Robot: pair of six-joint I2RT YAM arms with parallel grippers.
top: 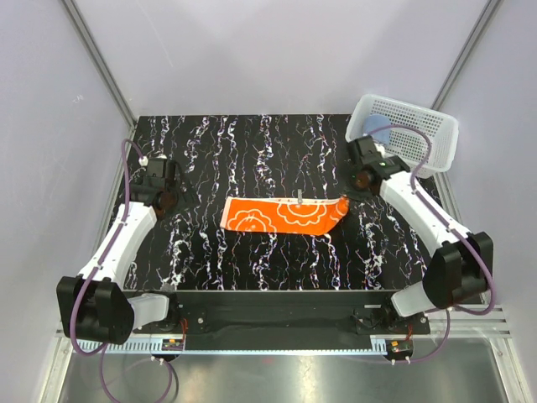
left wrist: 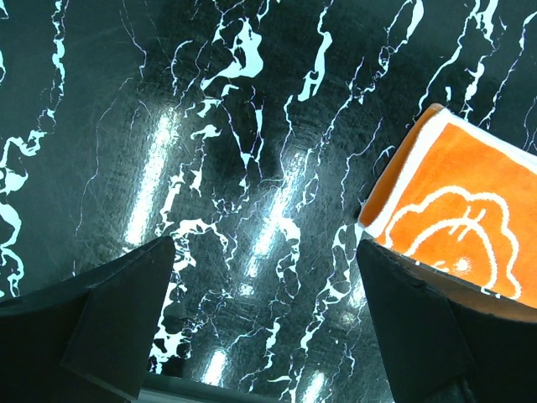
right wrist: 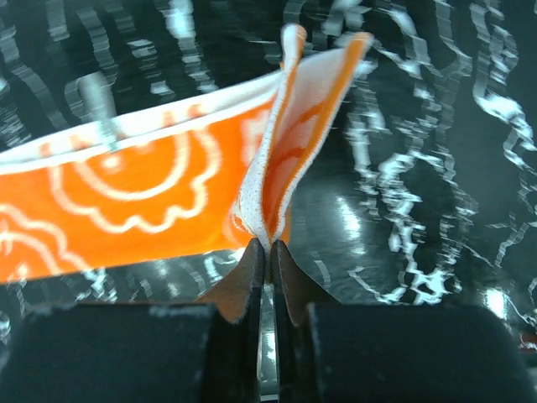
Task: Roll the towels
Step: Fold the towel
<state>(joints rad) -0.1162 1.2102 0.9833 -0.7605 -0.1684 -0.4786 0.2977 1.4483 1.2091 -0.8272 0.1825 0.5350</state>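
The orange towel (top: pixel 281 216) with white flower patterns lies flat in the middle of the black marbled table, long side running left to right. My right gripper (top: pixel 345 202) is shut on its right end, and that end is pinched into a raised fold (right wrist: pixel 289 143) just above the fingertips (right wrist: pixel 252 269). My left gripper (left wrist: pixel 267 252) stands open above bare table, a little left of the towel's left end (left wrist: pixel 470 210), with nothing between its fingers. A light blue towel (top: pixel 375 131) shows partly inside the basket, behind the right arm.
A white mesh basket (top: pixel 436 147) stands at the back right corner of the table. A small grey loop (top: pixel 299 200) sticks out at the orange towel's far edge. Pale walls and metal rails enclose the table.
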